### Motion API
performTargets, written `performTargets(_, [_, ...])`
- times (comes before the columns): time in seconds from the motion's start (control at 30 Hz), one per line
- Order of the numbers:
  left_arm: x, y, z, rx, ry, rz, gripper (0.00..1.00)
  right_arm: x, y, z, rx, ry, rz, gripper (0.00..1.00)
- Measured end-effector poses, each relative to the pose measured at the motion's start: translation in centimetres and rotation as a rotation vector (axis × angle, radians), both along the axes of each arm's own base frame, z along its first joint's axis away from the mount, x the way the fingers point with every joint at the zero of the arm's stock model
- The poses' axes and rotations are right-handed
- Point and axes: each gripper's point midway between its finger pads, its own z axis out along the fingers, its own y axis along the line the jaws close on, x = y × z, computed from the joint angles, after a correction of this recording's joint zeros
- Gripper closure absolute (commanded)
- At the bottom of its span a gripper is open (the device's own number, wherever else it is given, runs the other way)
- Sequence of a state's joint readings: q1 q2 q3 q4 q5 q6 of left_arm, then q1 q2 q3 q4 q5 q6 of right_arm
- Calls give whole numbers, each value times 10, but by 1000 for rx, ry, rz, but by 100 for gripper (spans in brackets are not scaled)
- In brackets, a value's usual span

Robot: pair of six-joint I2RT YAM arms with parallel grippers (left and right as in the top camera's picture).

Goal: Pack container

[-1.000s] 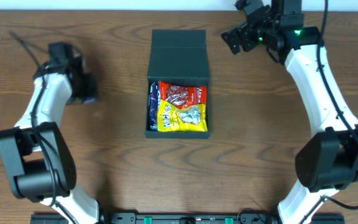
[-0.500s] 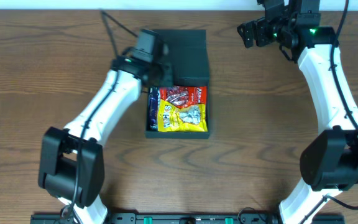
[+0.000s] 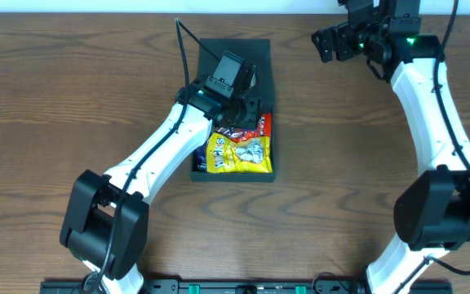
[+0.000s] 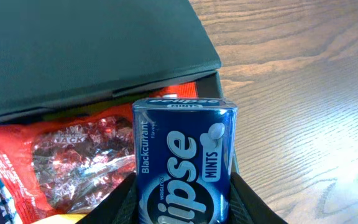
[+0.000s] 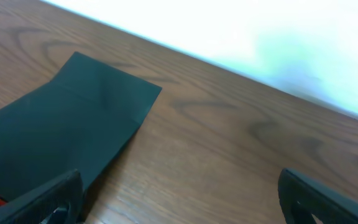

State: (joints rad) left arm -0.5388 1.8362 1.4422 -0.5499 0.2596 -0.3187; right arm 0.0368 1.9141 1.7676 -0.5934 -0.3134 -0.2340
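Note:
The dark teal container (image 3: 232,174) lies open at the table's middle, its flap lid (image 3: 259,65) folded back. Inside are a yellow packet (image 3: 239,153), a red packet (image 3: 262,124) and a blue packet (image 3: 200,151). My left gripper (image 3: 239,108) hovers over the container's back part, shut on a blue Eclipse mints tin (image 4: 182,155). The left wrist view shows the tin above the red packet (image 4: 73,155), in front of the lid (image 4: 86,50). My right gripper (image 3: 326,45) is open and empty at the far right; its wrist view (image 5: 179,193) shows the lid (image 5: 61,130).
The wooden table (image 3: 357,204) runs all round the container. A pale wall edge (image 5: 260,43) lies beyond the table's far side. A black cable (image 3: 184,45) rises from the left arm beside the lid.
My left arm has swung from the table's left side to over the container, carrying the mints tin. My right arm shifted slightly right, then stayed still.

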Motion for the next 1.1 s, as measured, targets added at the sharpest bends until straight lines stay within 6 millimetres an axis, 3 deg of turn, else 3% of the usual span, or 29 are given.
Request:
performTargets(0.37, [-15, -20, 0, -18, 25, -5, 94, 0, 0, 0, 0, 0, 0, 1])
performTargets(0.43, [-15, -20, 0, -21, 30, 3, 39, 0, 0, 0, 0, 0, 0, 1])
performTargets(0.6, [-11, -23, 3, -39, 15, 12, 12, 0, 0, 0, 0, 2, 0, 1])
performTargets(0.77, [2, -26, 11, -76, -31, 27, 12, -1, 0, -1, 0, 7, 0, 1])
performTargets(0.9, [18, -16, 17, -96, -63, 62, 12, -3, 0, -3, 0, 16, 0, 1])
performTargets(1.03, [55, 20, 28, -121, -125, 158, 12, -5, 0, -6, -1, 32, 1, 1])
performTargets(1.1, [73, 43, 36, -129, -163, 203, 18, -6, 0, -6, 0, 36, 1, 1])
